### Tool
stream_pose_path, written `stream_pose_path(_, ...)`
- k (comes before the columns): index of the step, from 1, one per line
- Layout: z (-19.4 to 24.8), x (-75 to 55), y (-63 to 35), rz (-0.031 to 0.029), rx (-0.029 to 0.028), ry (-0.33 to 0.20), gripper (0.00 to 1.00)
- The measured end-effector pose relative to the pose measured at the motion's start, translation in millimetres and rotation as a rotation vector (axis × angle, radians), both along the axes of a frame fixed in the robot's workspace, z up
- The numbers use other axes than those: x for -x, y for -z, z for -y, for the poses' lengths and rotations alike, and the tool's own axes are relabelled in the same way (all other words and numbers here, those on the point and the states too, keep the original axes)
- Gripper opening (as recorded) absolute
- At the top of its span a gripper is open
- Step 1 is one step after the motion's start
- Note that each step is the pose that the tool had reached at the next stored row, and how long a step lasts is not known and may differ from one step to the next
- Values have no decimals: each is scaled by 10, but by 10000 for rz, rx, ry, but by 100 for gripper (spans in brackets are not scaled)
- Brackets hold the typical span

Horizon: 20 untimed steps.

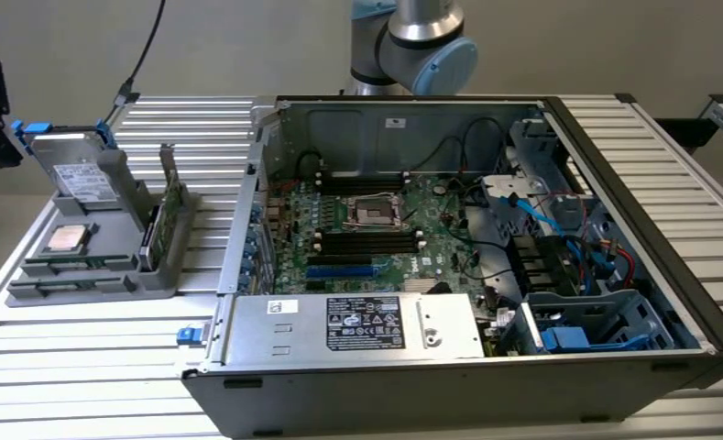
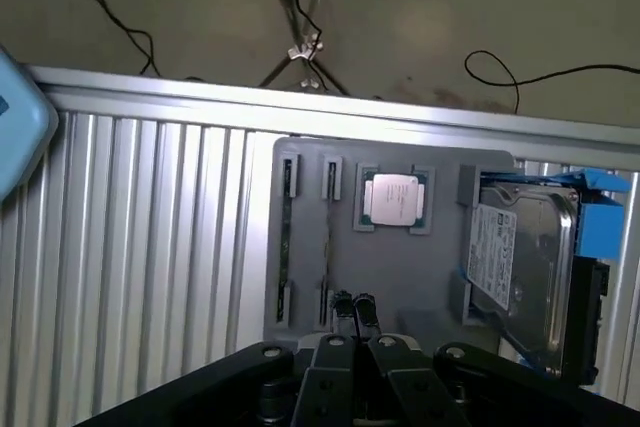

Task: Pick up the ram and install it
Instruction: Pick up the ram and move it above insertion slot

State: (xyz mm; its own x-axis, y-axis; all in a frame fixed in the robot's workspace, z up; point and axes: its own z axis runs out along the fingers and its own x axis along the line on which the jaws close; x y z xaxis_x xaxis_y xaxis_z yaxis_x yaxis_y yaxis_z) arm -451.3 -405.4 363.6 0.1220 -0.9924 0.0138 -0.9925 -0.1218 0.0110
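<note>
The ram (image 1: pixel 153 234) stands on edge in the grey tray (image 2: pixel 440 277). My pincer (image 2: pixel 354 309) is fully closed and empty. For a clean grasp I'd want it opened and squared to the stick's long edge.

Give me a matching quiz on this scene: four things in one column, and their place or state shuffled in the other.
1 processor chip
2 hard drive
3 power supply
4 gripper

A shut, near the grey holder
B inside the open computer case
C lying flat in the holder
D standing upright, blue bracket

Pairs: 1-C, 2-D, 3-B, 4-A
</note>
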Motion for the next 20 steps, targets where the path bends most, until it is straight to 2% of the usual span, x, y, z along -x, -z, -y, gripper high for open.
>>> stream_pose_path(3,0,0,0,-1,0,-494,10)
stream_pose_path(8,0,0,0,-1,0,-499,11)
stream_pose_path(9,0,0,0,0,0,-499,24)
stream_pose_path(10,0,0,0,-1,0,-499,24)
stream_pose_path(11,0,0,0,-1,0,-499,30)
stream_pose_path(12,0,0,0,-1,0,-499,30)
stream_pose_path(13,0,0,0,-1,0,-498,36)
stream_pose_path(16,2,0,24,-1,1,-498,36)
stream_pose_path(18,22,1,58,-3,-1,-498,36)
stream_pose_path(20,66,0,76,-1,-14,-499,36)
